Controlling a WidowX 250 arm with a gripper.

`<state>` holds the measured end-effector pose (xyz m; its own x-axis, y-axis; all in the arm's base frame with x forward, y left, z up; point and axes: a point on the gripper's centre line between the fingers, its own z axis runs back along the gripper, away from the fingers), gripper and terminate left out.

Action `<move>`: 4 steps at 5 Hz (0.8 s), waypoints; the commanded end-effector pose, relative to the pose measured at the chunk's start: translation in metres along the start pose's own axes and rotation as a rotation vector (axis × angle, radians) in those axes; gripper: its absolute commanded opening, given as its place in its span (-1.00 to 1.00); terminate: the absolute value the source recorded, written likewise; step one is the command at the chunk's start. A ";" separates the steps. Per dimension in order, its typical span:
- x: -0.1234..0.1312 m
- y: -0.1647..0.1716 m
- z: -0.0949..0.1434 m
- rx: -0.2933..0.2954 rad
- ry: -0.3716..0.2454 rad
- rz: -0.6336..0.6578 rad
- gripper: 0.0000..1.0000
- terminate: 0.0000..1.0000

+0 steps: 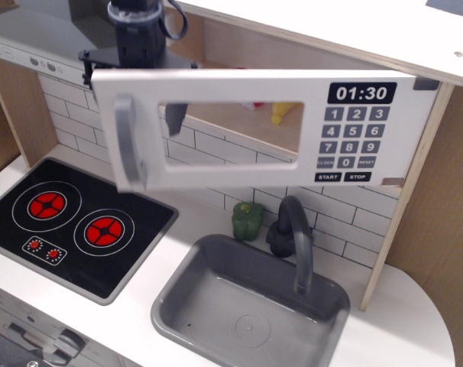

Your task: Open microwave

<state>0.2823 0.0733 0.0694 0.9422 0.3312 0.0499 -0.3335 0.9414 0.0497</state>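
Observation:
The white toy microwave has its wide door (239,172) swung well out from the cabinet, hinged on the right. The door carries a grey bar handle (128,141) at its left, a clear window and a black keypad (348,141) under a clock display reading 01:30. My black gripper (140,63) is at the door's upper left, behind its free edge. One finger (176,116) shows through the window; the other is hidden by the door frame. The fingers stand wide apart and hold nothing.
Yellow toy food (281,113) lies inside the microwave. A green pepper (247,220) stands by the grey faucet (294,237) behind the sink (216,321). A black stove (132,260) lies at left, with a grey range hood (33,38) above it.

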 end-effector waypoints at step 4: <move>-0.063 -0.009 0.024 -0.072 -0.030 -0.178 1.00 -1.00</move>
<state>0.2251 0.0351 0.0721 0.9870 0.1574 0.0323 -0.1571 0.9875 -0.0112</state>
